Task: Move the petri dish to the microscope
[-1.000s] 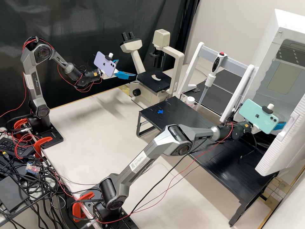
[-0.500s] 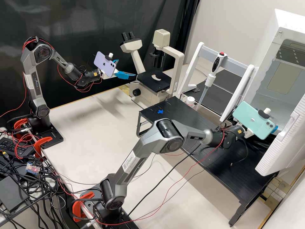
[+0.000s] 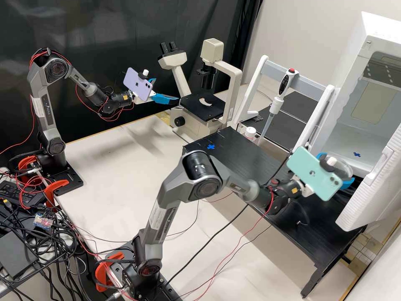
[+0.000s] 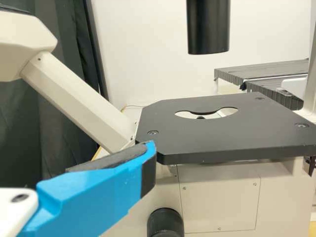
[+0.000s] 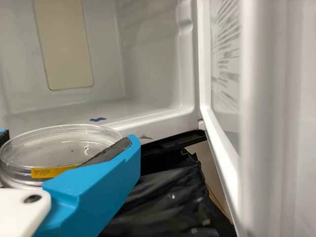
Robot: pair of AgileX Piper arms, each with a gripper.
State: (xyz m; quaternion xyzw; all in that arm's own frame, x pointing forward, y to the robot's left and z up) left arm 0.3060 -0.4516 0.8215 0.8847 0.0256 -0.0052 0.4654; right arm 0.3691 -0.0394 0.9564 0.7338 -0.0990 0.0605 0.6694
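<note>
The clear petri dish (image 3: 345,168) is held in my right gripper (image 3: 336,169), just outside the white chamber's opening. In the right wrist view the round dish (image 5: 59,145), with a yellow label on its side, lies level between the blue fingers of my right gripper (image 5: 68,139). My left gripper (image 3: 166,89) is open and holds nothing, beside the microscope (image 3: 202,106). One finger of my left gripper (image 4: 106,173) shows in the left wrist view, near a corner of the black stage (image 4: 227,133), which has a cut-out at its middle.
The white chamber (image 3: 353,133) has its door swung out at the right, near my right gripper. A long black raised shelf (image 3: 246,159) with a blue cross lies below the right arm. Behind it stand a pipette (image 3: 276,104) on a white frame and a small white-capped bottle (image 3: 250,133).
My right gripper has come back out from the chamber, toward the arm's base, with the petri dish, uncovering a blue cross on the chamber floor. The left arm has kept still.
</note>
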